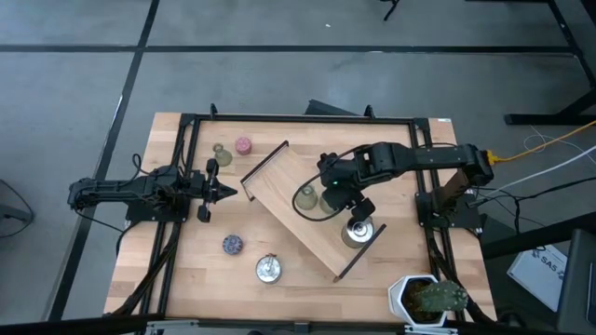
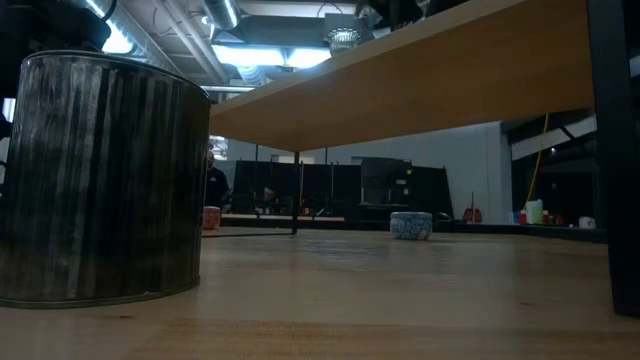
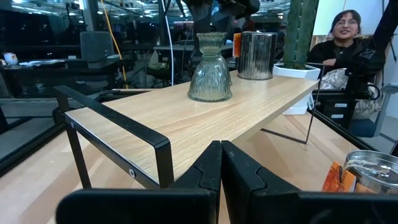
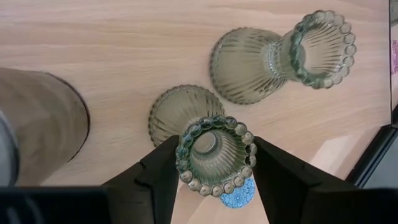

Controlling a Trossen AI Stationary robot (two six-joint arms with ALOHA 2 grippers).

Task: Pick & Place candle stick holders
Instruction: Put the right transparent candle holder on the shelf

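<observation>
Right end effector (image 4: 214,163): over the middle of the wooden tray (image 1: 279,186), fingers part-open and closed against the beaded neck of an olive-green holder (image 4: 211,152) — it has hold of it, base down on the tray board.
Second green holder (image 4: 280,62): right beside the gripped one on the tray, standing free.
Silver holder on tray (image 1: 357,233): upright near the tray's far-right end, just past the right arm.
Left end effector (image 3: 221,171): pinched fully together, holding nothing, waiting at the surface's left side, pointing at the tray end.
Third green holder (image 1: 221,151): on the surface, next to the pink holder (image 1: 243,145).
Blue holder (image 1: 232,244): on the surface, front-left of the tray.
Other silver holder (image 1: 269,270): near the blue one.
Potted plant (image 1: 426,298): at the front-right corner.
</observation>
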